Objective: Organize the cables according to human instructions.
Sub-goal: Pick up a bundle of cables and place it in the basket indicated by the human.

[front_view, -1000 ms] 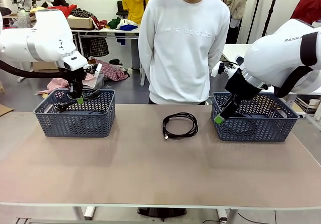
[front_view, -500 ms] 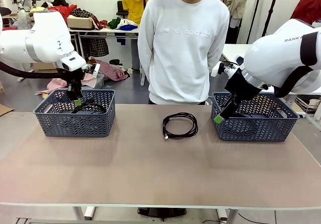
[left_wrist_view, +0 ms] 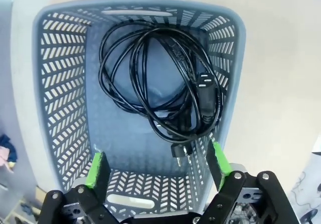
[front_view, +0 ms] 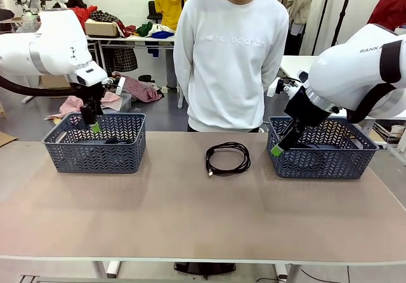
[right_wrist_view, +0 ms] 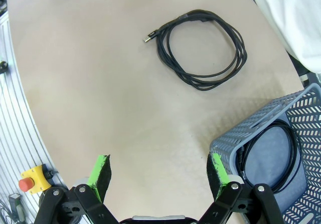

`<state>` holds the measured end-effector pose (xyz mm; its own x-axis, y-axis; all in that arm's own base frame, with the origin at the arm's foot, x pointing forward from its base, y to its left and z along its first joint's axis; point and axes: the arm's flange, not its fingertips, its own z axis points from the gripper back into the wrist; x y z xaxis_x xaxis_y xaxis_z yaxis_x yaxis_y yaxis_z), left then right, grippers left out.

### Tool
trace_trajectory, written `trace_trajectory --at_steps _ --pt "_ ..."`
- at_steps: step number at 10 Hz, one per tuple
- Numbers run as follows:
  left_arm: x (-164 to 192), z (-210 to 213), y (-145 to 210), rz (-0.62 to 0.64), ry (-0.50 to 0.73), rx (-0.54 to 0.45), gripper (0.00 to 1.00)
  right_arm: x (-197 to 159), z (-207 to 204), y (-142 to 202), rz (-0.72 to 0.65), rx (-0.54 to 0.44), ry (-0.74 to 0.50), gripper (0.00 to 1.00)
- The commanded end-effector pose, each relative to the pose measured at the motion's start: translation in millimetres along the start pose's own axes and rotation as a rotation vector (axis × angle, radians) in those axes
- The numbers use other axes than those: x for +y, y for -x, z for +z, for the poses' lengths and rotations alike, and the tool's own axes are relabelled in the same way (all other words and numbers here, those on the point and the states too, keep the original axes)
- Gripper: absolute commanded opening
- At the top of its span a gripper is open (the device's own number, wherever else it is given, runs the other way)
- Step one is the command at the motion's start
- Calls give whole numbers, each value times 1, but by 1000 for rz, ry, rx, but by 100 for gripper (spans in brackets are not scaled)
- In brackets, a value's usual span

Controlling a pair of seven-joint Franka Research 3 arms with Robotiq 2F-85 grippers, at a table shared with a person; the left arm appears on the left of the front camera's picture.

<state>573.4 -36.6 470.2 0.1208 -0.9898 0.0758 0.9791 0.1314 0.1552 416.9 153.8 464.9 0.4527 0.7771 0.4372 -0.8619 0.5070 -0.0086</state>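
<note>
A coiled cable (front_view: 228,158) is seen on the desk (front_view: 190,219) near the far edge's middle; at the far left corner, cables (left_wrist_view: 160,83) are laid in the left basket (front_view: 95,153) beneath the left gripper (left_wrist_view: 156,153), jaws spread and empty; the right gripper (right_wrist_view: 158,158), likewise spread, is held beside the right basket (front_view: 330,162).

The table (front_view: 190,213) has a matt, smooth beige top. The basket (left_wrist_view: 57,83) is blue-grey plastic lattice with a weak shine. The cable (left_wrist_view: 203,79) inside has a black, slightly glossy sheath. The sweatshirt (front_view: 231,61) is white cloth.
</note>
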Motion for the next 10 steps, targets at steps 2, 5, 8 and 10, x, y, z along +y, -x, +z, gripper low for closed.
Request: trace_trajectory --at_steps 2,5,8,10 --pt "2 12 3 28 18 16 100 1 0 -1 -1 -2 4 100" --pt "1 10 -1 14 16 2 95 1 0 -1 -1 -2 4 100" --pt "1 10 -1 14 16 2 95 1 0 -1 -1 -2 4 100" --pt "1 10 -1 14 16 2 95 1 0 -1 -1 -2 4 100"
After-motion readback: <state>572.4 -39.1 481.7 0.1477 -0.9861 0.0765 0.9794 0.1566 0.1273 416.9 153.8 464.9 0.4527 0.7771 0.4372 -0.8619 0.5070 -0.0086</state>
